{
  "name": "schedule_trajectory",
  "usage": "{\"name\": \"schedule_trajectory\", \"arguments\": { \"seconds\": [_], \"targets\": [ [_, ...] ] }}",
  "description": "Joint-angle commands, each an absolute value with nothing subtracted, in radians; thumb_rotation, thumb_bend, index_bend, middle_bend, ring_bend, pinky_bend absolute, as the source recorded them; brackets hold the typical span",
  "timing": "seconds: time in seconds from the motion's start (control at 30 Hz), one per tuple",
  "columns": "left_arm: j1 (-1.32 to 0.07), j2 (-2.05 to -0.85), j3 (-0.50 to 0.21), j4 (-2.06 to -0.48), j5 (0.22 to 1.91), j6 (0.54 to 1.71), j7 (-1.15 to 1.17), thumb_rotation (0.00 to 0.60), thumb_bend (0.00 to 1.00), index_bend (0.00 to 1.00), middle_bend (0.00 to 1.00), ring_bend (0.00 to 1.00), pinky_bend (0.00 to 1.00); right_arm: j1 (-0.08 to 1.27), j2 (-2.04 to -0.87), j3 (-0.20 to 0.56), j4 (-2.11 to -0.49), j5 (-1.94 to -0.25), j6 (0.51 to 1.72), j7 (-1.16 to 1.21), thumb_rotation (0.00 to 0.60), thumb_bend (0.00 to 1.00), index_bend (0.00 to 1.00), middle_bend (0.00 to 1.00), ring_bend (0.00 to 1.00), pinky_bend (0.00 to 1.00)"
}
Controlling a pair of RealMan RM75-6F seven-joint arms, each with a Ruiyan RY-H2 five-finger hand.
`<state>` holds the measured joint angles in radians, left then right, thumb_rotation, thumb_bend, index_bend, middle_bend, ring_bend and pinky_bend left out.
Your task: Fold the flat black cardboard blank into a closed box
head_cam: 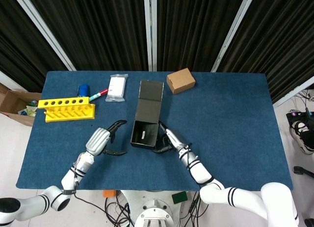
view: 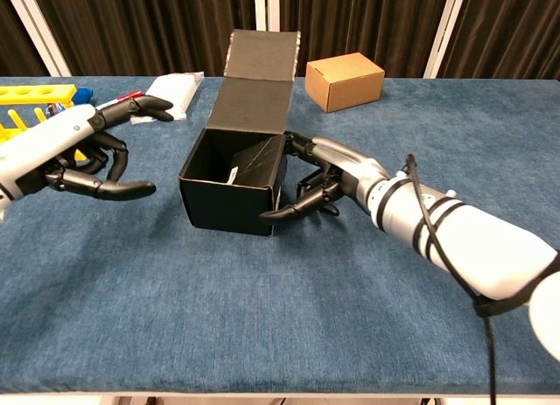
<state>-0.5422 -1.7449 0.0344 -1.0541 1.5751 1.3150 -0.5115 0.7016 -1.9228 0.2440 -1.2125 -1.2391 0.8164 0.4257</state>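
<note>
The right hand (view: pixel 325 179) grips the right wall of the black cardboard box (view: pixel 234 183), thumb at its front corner. The box stands mid-table with its top open, lid flap (view: pixel 259 77) tilted back, and a small white label on its inner wall. The left hand (view: pixel 94 151) hovers apart to the left, fingers spread, holding nothing. Farther back, a closed brown box (view: pixel 344 80) sits on the blue table (view: pixel 289 317).
</note>
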Motion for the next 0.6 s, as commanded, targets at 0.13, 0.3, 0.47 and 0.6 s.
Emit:
{"name": "schedule_trajectory", "arguments": {
  "seconds": [0.13,0.3,0.47,0.6],
  "targets": [
    [-0.575,-1.721,-0.013,-1.127,1.479,1.153,-0.581,0.254,0.03,0.02,0.04,0.66,0.98,0.676,-1.887,0.230,-1.244,-1.244,0.834,0.420,0.600,0.03,0.01,0.07,0.70,0.93],
    [-0.606,-1.723,-0.030,-1.105,1.470,1.078,-0.646,0.427,0.03,0.01,0.01,0.66,0.98,0.650,-1.819,0.214,-1.292,-1.249,0.841,0.410,0.600,0.03,0.01,0.08,0.70,0.93],
    [-0.616,-1.746,-0.024,-1.055,1.496,1.066,-0.709,0.550,0.03,0.01,0.01,0.66,0.98,0.617,-1.723,0.198,-1.355,-1.253,0.855,0.398,0.600,0.03,0.01,0.08,0.70,0.93],
    [-0.634,-1.764,-0.025,-1.030,1.508,1.041,-0.770,0.556,0.03,0.01,0.01,0.66,0.98,0.598,-1.677,0.192,-1.391,-1.248,0.865,0.391,0.600,0.03,0.01,0.09,0.70,0.93]
  ]
}}
